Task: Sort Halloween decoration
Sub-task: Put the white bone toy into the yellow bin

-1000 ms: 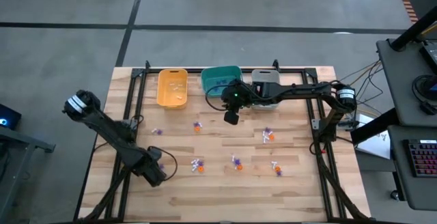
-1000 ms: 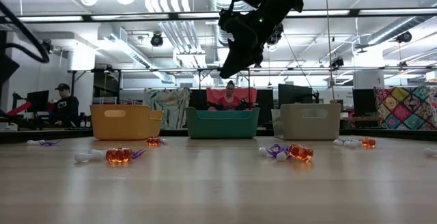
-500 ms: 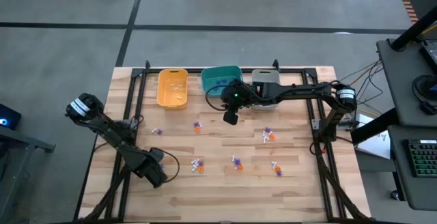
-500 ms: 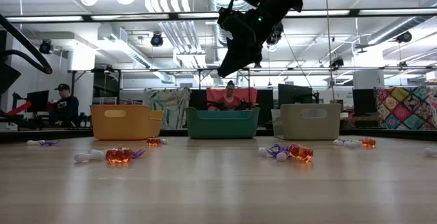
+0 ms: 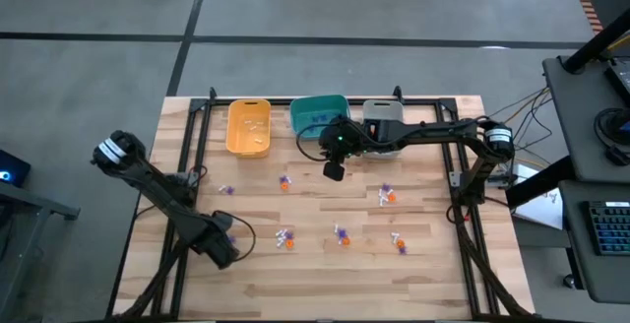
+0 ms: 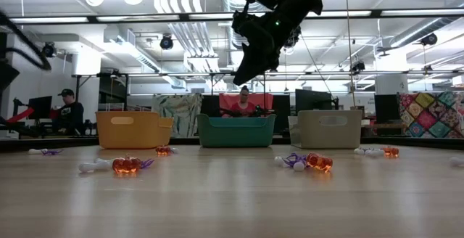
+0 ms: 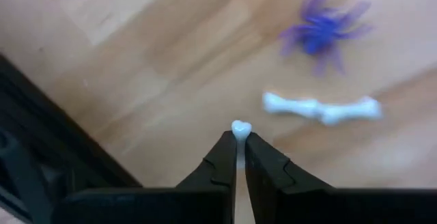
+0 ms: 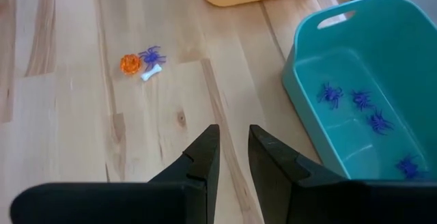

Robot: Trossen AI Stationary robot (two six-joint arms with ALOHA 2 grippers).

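Left gripper (image 7: 236,157) low near the table's (image 5: 295,284) front-left edge, pinching a white bone (image 7: 240,130) by its knobbed end; second white bone (image 7: 321,108) and purple spider (image 7: 322,27) lie just beyond, visible in the left wrist view. Right gripper (image 8: 232,157) hangs high before the teal bin (image 8: 355,101), fingers slightly apart, empty. The right wrist view shows purple spiders inside. Bare wood between scattered trinkets.

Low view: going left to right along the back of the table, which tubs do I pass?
Yellow tub → teal tub → grey tub.
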